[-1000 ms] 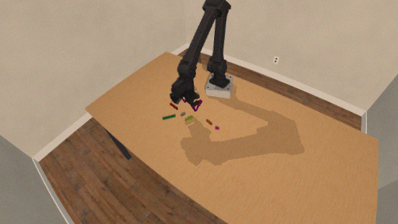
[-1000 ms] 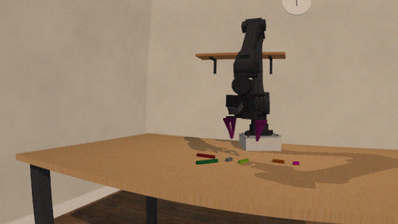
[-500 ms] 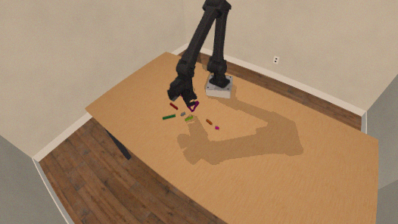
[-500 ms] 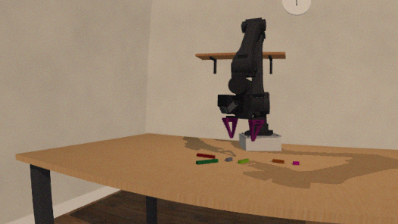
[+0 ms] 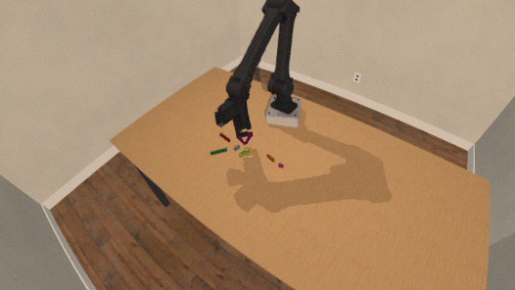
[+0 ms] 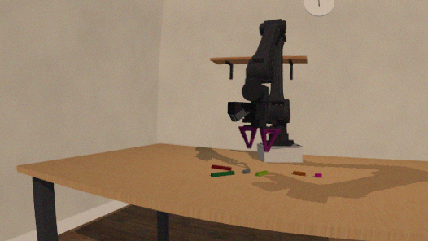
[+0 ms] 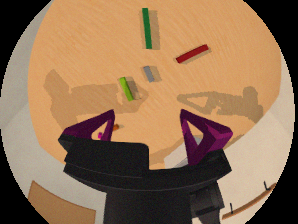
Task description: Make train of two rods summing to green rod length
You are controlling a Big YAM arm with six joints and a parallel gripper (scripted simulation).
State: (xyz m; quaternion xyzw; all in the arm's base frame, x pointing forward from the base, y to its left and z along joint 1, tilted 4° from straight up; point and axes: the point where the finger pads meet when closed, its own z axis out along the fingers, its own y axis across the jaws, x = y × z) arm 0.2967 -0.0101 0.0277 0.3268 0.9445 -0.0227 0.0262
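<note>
My gripper (image 5: 244, 139) (image 6: 259, 143) (image 7: 147, 112) is open and empty. It hangs above the table, over the grey and lime rods. The green rod (image 5: 218, 152) (image 6: 222, 173) (image 7: 147, 27) lies flat at the left of the group. The red rod (image 5: 224, 137) (image 6: 220, 168) (image 7: 192, 54) lies behind it. The short grey rod (image 5: 237, 147) (image 6: 246, 172) (image 7: 150, 72) and the lime rod (image 5: 244, 154) (image 6: 261, 173) (image 7: 125, 87) lie apart in the middle. The orange rod (image 5: 270, 157) (image 6: 299, 173) and the small magenta rod (image 5: 281, 166) (image 6: 318, 175) lie to the right. All rods lie apart from each other.
The arm's grey base (image 5: 282, 115) (image 6: 280, 154) stands on the table behind the rods. The wooden table (image 5: 343, 230) (image 6: 122, 179) stretches wide to the right and front. A wall shelf (image 6: 299, 59) hangs behind the arm.
</note>
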